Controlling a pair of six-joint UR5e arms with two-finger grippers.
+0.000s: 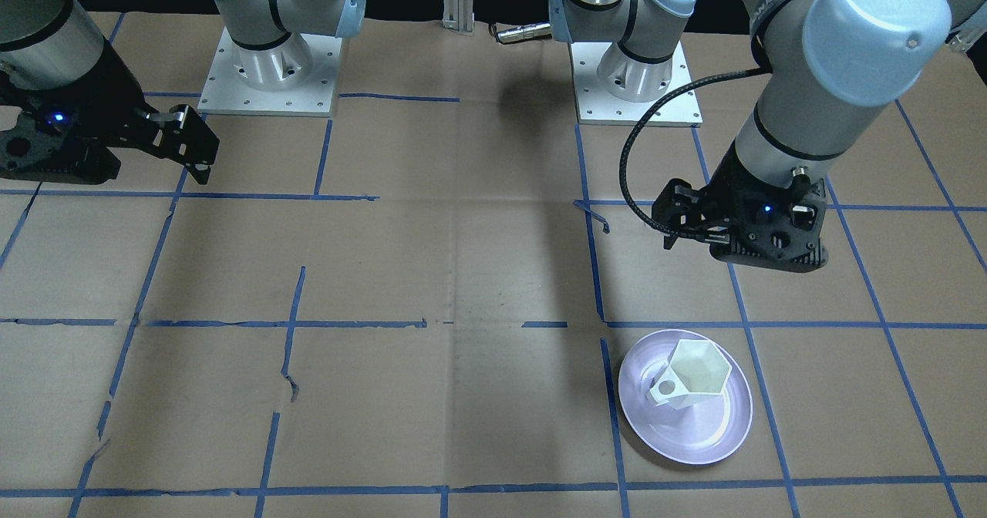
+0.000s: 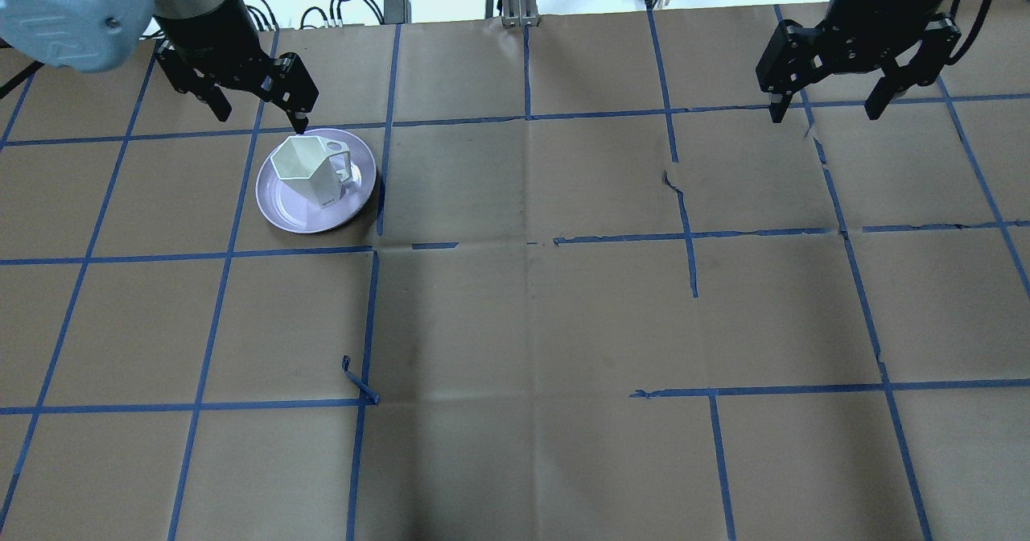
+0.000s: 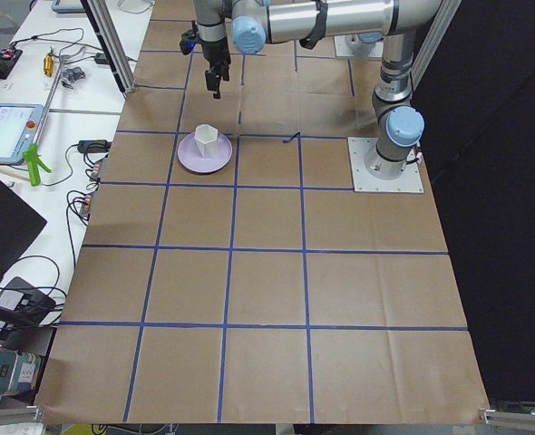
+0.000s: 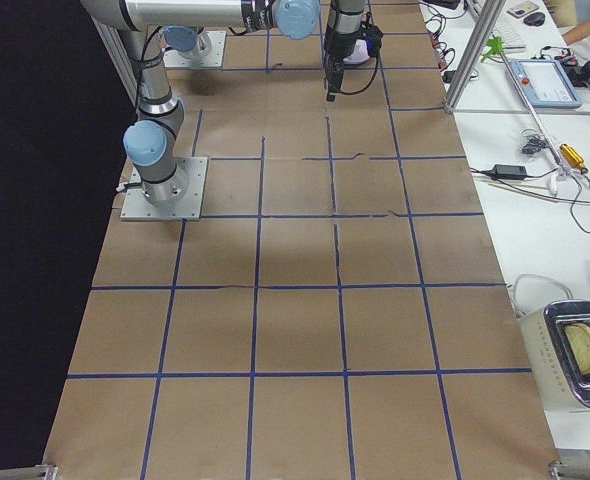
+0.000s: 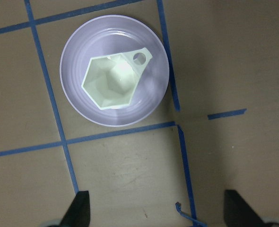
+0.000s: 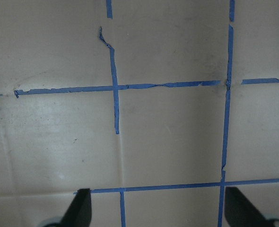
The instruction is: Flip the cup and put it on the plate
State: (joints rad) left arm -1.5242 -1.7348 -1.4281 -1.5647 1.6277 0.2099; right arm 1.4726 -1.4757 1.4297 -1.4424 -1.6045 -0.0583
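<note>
The white faceted cup [image 2: 306, 169] stands upright, mouth up, on the pale lavender plate [image 2: 282, 207] at the far left of the table. Its handle points toward the table's middle. Both also show in the front-facing view, cup [image 1: 694, 375] on plate [image 1: 694, 435], and in the left wrist view, cup [image 5: 112, 81] on plate [image 5: 73, 87]. My left gripper [image 2: 259, 114] is open and empty, raised by the plate's near edge. My right gripper [image 2: 825, 113] is open and empty, raised over the far right of the table.
Brown paper with a blue tape grid covers the table. The two arm bases [image 1: 270, 63] [image 1: 634, 71] stand at the robot's edge. Benches with cables and devices, among them a toaster [image 4: 580, 350], line one side of the table.
</note>
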